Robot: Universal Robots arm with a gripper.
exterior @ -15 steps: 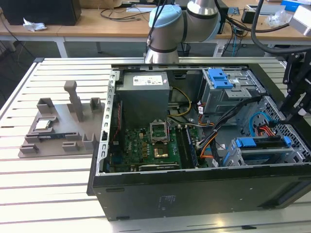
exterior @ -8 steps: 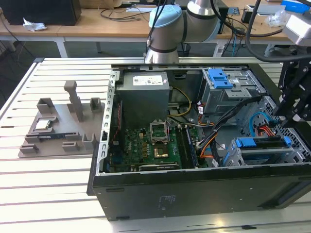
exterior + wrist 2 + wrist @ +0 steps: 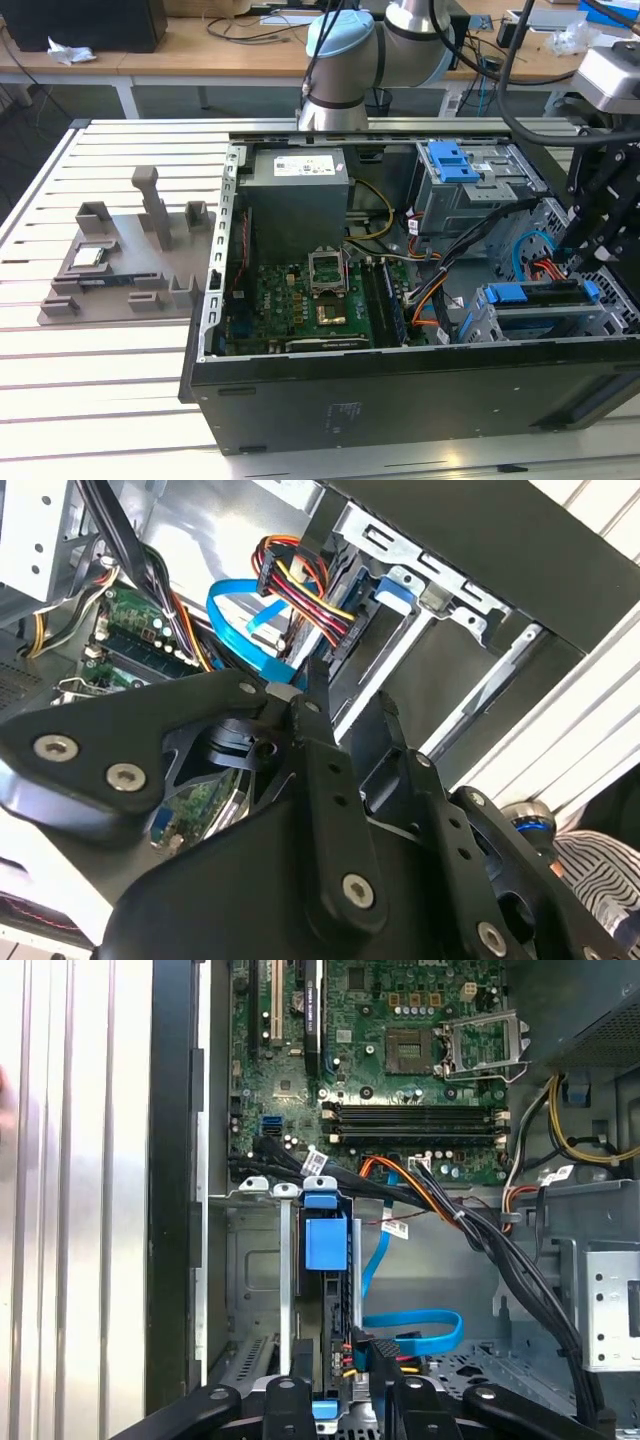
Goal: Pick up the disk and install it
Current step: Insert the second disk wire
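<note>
The disk (image 3: pixel 535 294) sits edge-up in the drive bay at the corner of the open computer case, on the exterior view's right. Its bright blue bracket (image 3: pixel 325 1245) lines up with the ends of the bay's metal rails. My gripper (image 3: pixel 580 270) hangs directly over the disk's other end, close above it. In the first wrist view my gripper (image 3: pixel 348 1405) straddles that end. In the second wrist view my gripper (image 3: pixel 348 690) points along the disk (image 3: pixel 395 588). Whether it touches the disk is unclear.
A power plug with red, yellow and black wires (image 3: pixel 355 1355) and a blue ribbon cable (image 3: pixel 420 1325) lie right beside the disk. The case also holds the motherboard (image 3: pixel 300 300), a grey power supply (image 3: pixel 297 195) and a cage with a blue handle (image 3: pixel 455 160). A grey fixture plate (image 3: pixel 120 260) lies on the table.
</note>
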